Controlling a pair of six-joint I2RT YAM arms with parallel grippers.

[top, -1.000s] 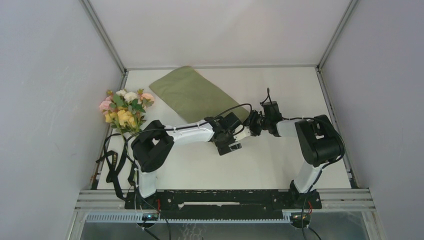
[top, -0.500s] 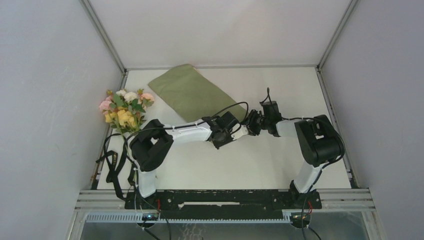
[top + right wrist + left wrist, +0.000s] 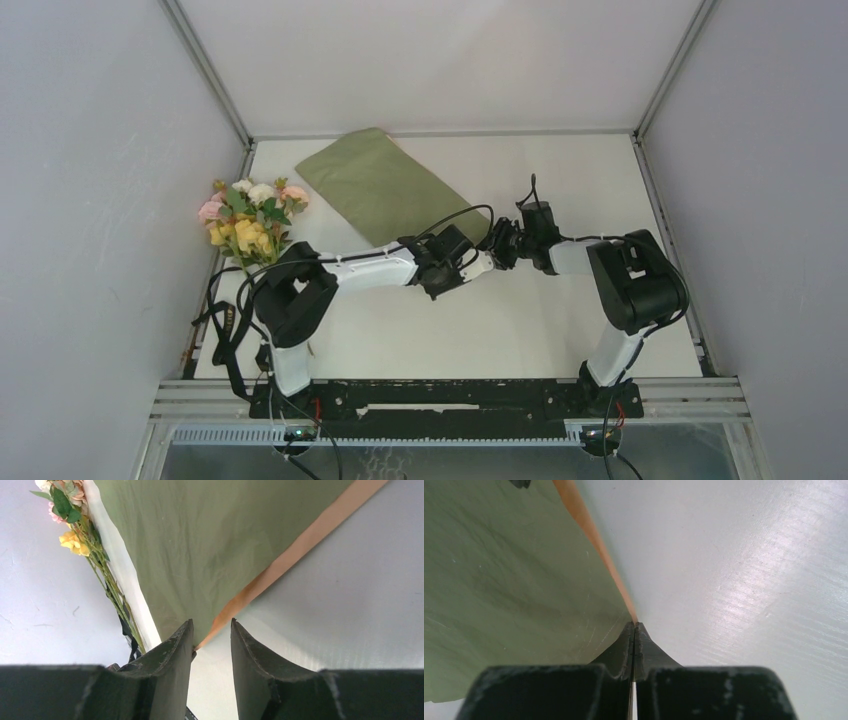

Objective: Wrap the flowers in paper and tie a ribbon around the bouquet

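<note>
The paper (image 3: 375, 185) lies olive face up at the back middle of the table, with a peach strip along its edge (image 3: 300, 545). My left gripper (image 3: 482, 262) is shut on the paper's near right corner, and the peach edge runs out of its closed tips (image 3: 634, 625). My right gripper (image 3: 498, 250) faces it just to the right. It stands open (image 3: 212, 627), with the paper's corner touching its left finger (image 3: 185, 645). The flowers (image 3: 250, 215) lie at the table's left edge, stems toward me. The black ribbon (image 3: 228, 330) lies looped beside the stems.
White walls close in the table (image 3: 560, 180) on the left, back and right. A metal rail (image 3: 450, 395) with both arm bases runs along the near edge. The left arm's black cable (image 3: 455, 215) arches over the paper's near corner.
My left gripper has shut on the paper's corner and pulled slightly left and back. The paper has shifted a little toward the back. The right gripper has barely moved.
</note>
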